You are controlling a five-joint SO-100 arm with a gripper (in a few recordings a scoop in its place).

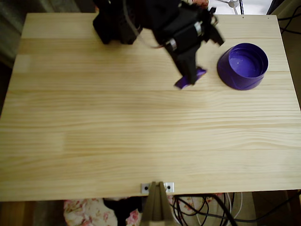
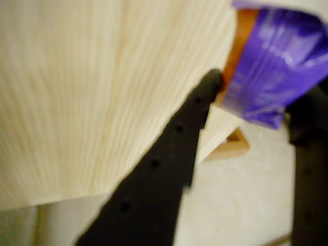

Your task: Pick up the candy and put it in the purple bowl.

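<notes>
Claw (image 2: 256, 97) fingers (image 2: 169, 154) (black, close to the wrist lens) pinch the candy (image 2: 271, 72) just above the tabletop (image 1: 141, 132), left of the nearby bowl (image 1: 243, 66) in the overhead view.

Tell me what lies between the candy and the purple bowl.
Nothing: in the overhead view only bare table separates the candy, held in the gripper, from the purple bowl to its right.

The arm covers most of the candy (image 1: 195, 76) in the overhead view; the wrist view is blurred.
</notes>
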